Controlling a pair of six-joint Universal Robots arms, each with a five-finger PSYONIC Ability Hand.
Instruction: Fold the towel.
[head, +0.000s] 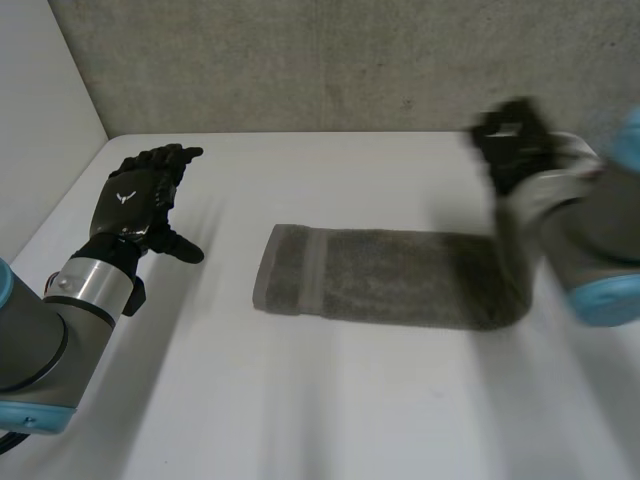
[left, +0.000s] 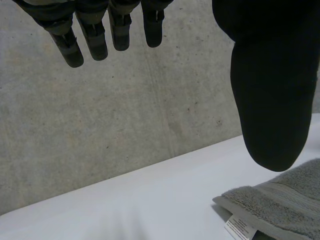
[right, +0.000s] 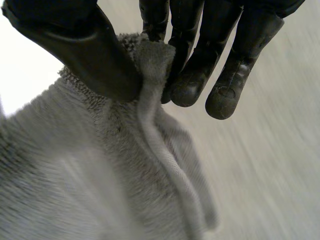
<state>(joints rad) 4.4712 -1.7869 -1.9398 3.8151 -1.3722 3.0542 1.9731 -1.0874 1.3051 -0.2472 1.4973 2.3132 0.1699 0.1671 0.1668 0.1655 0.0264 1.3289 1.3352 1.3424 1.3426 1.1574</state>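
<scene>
Towel (head: 385, 278) sits as a long strip across the middle of the worktop (head: 330, 400), looks already folded lengthwise. Right hand (head: 515, 140) pinches its right end between thumb and fingers, holding that end up off the surface, probably to carry it over to the other end. Left hand (head: 140, 200) hangs relaxed and empty near the far left corner, well clear.

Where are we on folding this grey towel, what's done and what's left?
Done: the grey terry towel lies on the white table as a narrow strip, apparently doubled lengthwise already. In hand: the black right hand pinches its right end between thumb and fingers, lifted. Left: carrying that end over to the other end. The black left hand is open, apart from the towel.
</scene>
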